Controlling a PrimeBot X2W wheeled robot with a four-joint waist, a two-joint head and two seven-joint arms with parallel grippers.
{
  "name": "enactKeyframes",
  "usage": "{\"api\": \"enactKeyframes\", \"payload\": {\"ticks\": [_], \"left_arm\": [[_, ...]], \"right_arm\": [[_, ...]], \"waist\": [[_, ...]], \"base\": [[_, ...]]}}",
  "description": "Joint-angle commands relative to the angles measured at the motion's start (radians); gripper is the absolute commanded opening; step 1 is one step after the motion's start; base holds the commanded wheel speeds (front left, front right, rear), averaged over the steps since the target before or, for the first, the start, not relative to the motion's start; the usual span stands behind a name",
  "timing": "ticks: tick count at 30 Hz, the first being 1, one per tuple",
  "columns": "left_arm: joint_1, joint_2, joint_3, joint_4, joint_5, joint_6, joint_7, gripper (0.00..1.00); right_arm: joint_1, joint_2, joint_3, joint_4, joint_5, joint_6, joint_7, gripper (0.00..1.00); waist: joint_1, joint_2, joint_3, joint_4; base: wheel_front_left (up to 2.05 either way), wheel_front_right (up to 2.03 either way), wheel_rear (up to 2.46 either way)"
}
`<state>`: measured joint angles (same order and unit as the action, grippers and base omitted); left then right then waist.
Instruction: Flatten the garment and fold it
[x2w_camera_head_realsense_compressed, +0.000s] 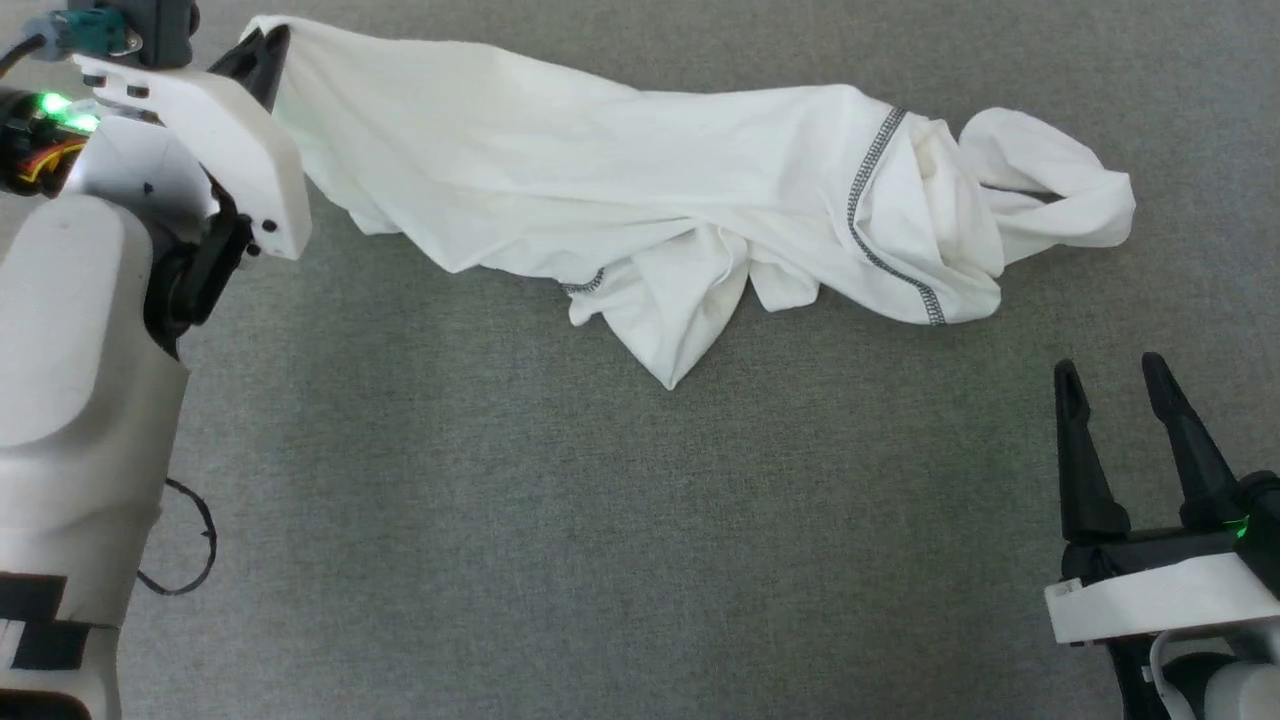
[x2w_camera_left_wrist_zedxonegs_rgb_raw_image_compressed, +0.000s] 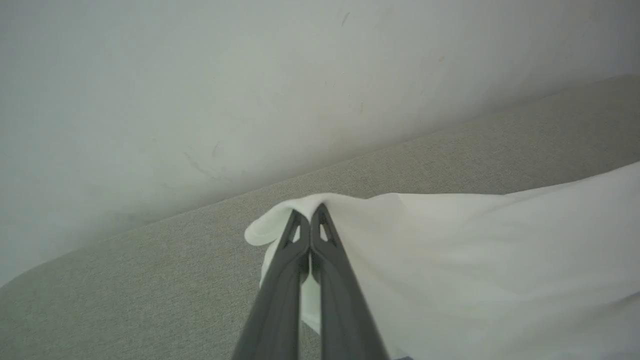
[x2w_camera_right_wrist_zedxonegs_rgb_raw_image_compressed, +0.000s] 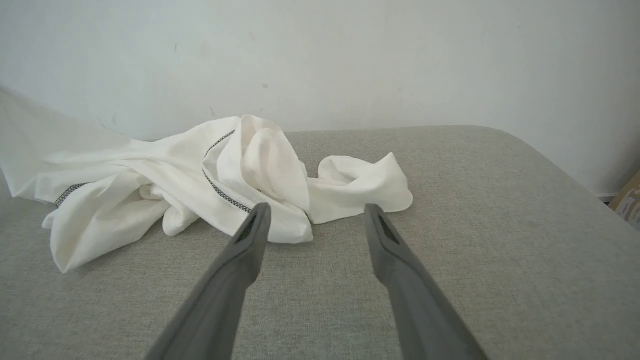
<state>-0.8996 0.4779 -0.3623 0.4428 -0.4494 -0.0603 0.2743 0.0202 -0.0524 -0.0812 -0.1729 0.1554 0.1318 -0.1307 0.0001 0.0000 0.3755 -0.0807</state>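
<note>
One edge of the garment (x2w_camera_head_realsense_compressed: 640, 180) is pinched by the left gripper (x2w_camera_head_realsense_compressed: 268, 45), fingers pressed together; the right gripper (x2w_camera_head_realsense_compressed: 1112, 385) is held spread, clear of the cloth.

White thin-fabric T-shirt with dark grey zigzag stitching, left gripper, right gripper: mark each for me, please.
White thin-fabric T-shirt (x2w_camera_head_realsense_compressed: 620, 170), head view, smooth middle of the cloth.
Left gripper (x2w_camera_left_wrist_zedxonegs_rgb_raw_image_compressed: 308, 212), left wrist view, shut fingertips pinching a cloth edge.
Right gripper (x2w_camera_right_wrist_zedxonegs_rgb_raw_image_compressed: 316, 206), right wrist view, midway between its open fingertips.
</note>
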Motion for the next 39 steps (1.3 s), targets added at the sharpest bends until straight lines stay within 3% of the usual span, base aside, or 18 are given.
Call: {"api": "enactKeyframes", "payload": {"ticks": [1, 2, 12, 20, 26, 32, 39], "left_arm": [[0.004, -0.007, 0.004, 0.010, -0.008, 0.004, -0.012, 0.56], [0.002, -0.012, 0.007, 0.019, -0.012, 0.007, -0.020, 1.00], [0.019, -0.034, 0.040, -0.028, -0.054, 0.004, -0.128, 1.00], [0.231, -0.046, 0.036, -0.349, -0.071, 0.059, -0.166, 1.00], [0.441, -0.118, -0.044, -0.569, -0.048, 0.136, -0.193, 1.00], [0.531, -0.215, -0.149, -0.524, -0.022, 0.166, -0.234, 1.00], [0.481, -0.293, -0.247, -0.377, 0.002, 0.139, -0.214, 1.00]], "right_arm": [[-0.014, 0.002, -0.003, -0.004, -0.009, -0.001, 0.006, 1.00], [-0.015, 0.002, -0.004, -0.004, -0.010, -0.001, 0.007, 1.00], [-0.002, 0.002, -0.006, 0.012, -0.014, -0.001, 0.020, 1.00], [0.032, 0.002, -0.005, 0.022, -0.005, -0.001, 0.029, 1.00], [0.053, 0.002, -0.023, 0.008, -0.004, -0.001, 0.033, 1.00], [0.057, 0.002, -0.031, -0.012, -0.009, -0.001, 0.041, 1.00], [0.046, 0.002, -0.034, -0.039, -0.016, -0.001, 0.051, 1.00]], "waist": [[-0.0001, 0.0000, 0.020, -0.007], [-0.0001, 0.0000, 0.022, -0.006], [-0.0001, 0.0000, -0.052, 0.038], [-0.0001, 0.0000, -0.128, 0.062], [-0.0001, 0.0000, -0.139, 0.073], [-0.0001, 0.0000, -0.119, 0.068], [-0.0001, 0.0000, -0.053, 0.058]], "base": [[0.00, 0.00, 0.00], [0.00, 0.00, 0.00], [0.00, 0.00, 0.00], [0.00, 0.00, 0.00], [0.00, 0.00, 0.00], [0.00, 0.00, 0.00], [0.00, 0.00, 0.00]]}}
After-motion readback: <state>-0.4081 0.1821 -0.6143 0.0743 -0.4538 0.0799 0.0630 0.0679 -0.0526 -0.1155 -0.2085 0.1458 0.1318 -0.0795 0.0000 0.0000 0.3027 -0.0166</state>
